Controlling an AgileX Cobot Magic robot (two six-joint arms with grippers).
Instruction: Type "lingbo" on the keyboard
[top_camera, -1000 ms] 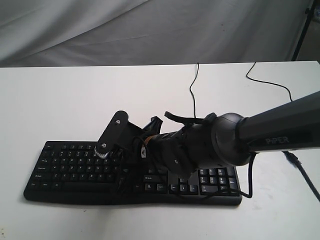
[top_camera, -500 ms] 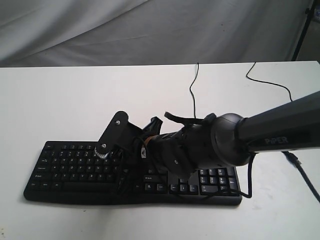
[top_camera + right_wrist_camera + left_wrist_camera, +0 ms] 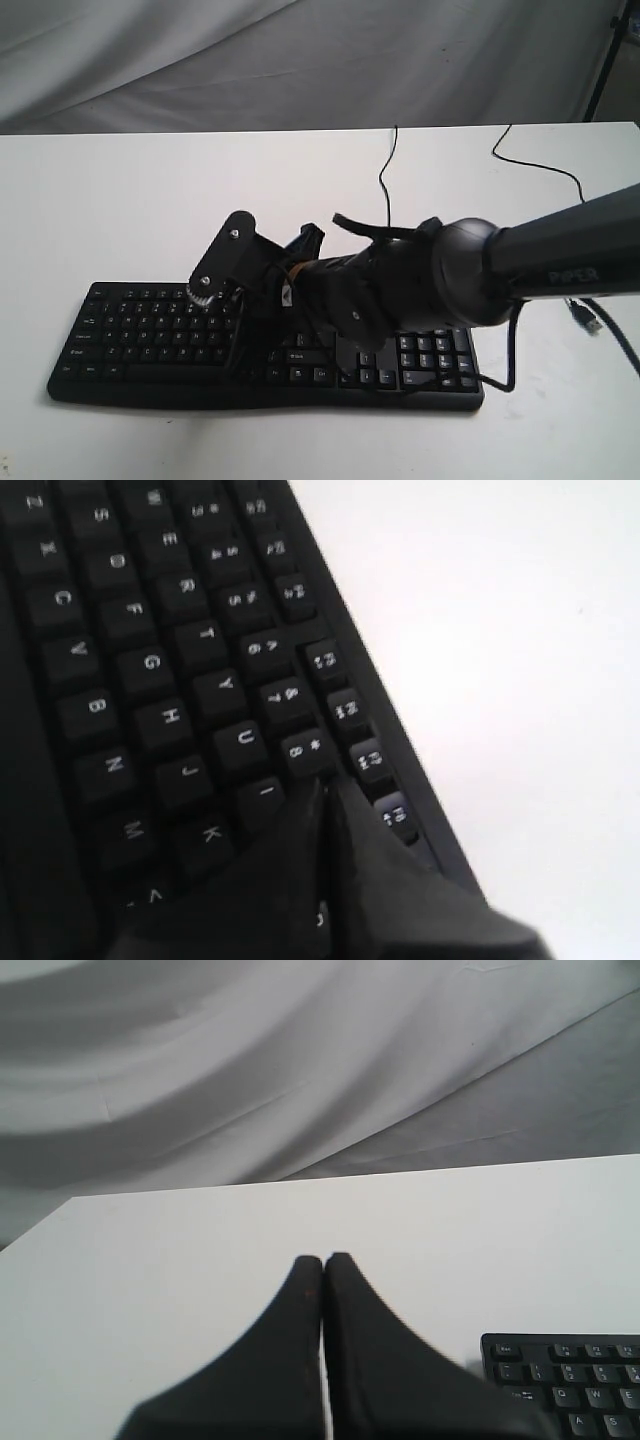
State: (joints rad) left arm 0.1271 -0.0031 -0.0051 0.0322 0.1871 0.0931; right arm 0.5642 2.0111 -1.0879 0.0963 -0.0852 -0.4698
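The black keyboard (image 3: pixel 140 335) lies along the near side of the white table (image 3: pixel 150 200). My right arm reaches across it from the right and hides its middle. My right gripper (image 3: pixel 236 352) is shut and empty, pointing down at the letter keys. In the right wrist view its tips (image 3: pixel 325 785) sit over the keyboard (image 3: pixel 150 660) between the I key (image 3: pixel 265 792) and the 8 key (image 3: pixel 303 750); contact cannot be told. My left gripper (image 3: pixel 322 1258) is shut and empty over bare table, with the keyboard's corner (image 3: pixel 570 1380) beside it. It does not show in the exterior view.
The keyboard's thin cable (image 3: pixel 385 185) runs to the table's far edge. A second black cable (image 3: pixel 540 165) with a USB plug (image 3: pixel 585 318) lies at the right. Grey cloth (image 3: pixel 300 60) hangs behind, and a stand leg (image 3: pixel 603 60) is at the far right.
My right arm has risen slightly over the keyboard, its wrist and fingers moving with it. The keyboard has not moved.
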